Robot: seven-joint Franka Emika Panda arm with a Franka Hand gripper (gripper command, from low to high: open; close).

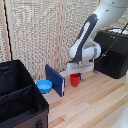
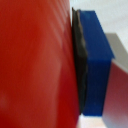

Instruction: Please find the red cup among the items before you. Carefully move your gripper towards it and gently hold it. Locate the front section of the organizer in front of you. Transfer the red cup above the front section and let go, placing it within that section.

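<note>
The red cup [image 1: 75,80] is upright beside a dark-blue upright panel, near the middle of the wooden table. My gripper [image 1: 76,75] reaches down from above and is shut on the cup's rim. In the wrist view the cup's red wall [image 2: 35,65] fills most of the picture and presses against the dark pad of one blue finger [image 2: 96,60]; the other finger is hidden. I cannot tell whether the cup's base touches the table. The black fabric organizer [image 1: 30,75] stands at the exterior view's left. Its front section [image 1: 22,111], with a small grey tag [image 1: 39,123], is nearest the camera.
A shallow blue bowl [image 1: 44,86] sits between the organizer and the dark-blue panel [image 1: 55,80]. A black hard-shelled appliance [image 1: 113,53] stands at the exterior view's right. A pale woven screen stands behind the wooden table [image 1: 95,102].
</note>
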